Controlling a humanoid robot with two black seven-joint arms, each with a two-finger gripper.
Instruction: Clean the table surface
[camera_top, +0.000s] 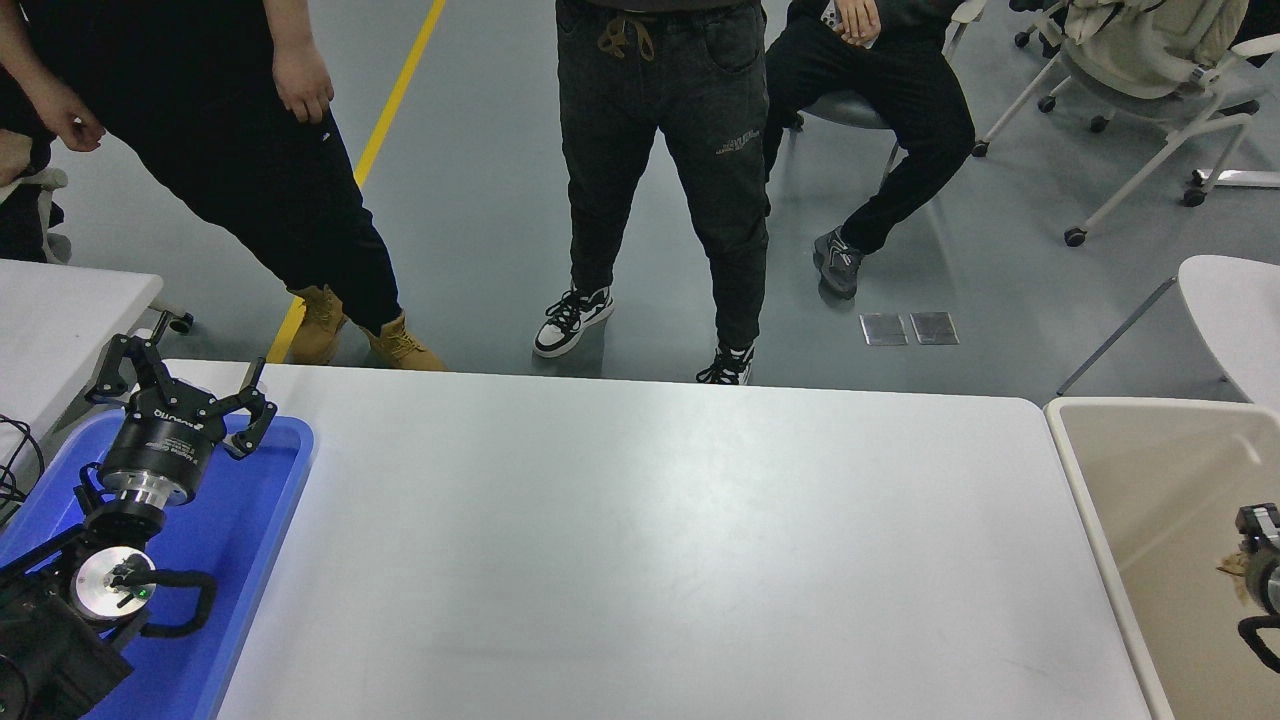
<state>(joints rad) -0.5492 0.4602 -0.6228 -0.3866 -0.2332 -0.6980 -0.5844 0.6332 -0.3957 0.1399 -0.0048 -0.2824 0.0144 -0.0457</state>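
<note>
The table surface (650, 540) is a wide, glossy white top with rounded corners, and nothing lies on it. My left gripper (183, 388) is parked at the lower left, open and empty, over a blue tray (250, 520). Only a sliver of my right gripper (1256, 572) shows at the right edge, low inside a beige bin (1130, 480). A small brownish scrap (1229, 566) sits right against it. I cannot tell whether the gripper holds the scrap or whether it is open or shut.
Three people are at the far side: two standing (660, 170), one seated (880, 110). A smaller white table (60, 310) is at the far left. A round white tabletop (1235, 310) and wheeled chairs (1150, 70) are at the right.
</note>
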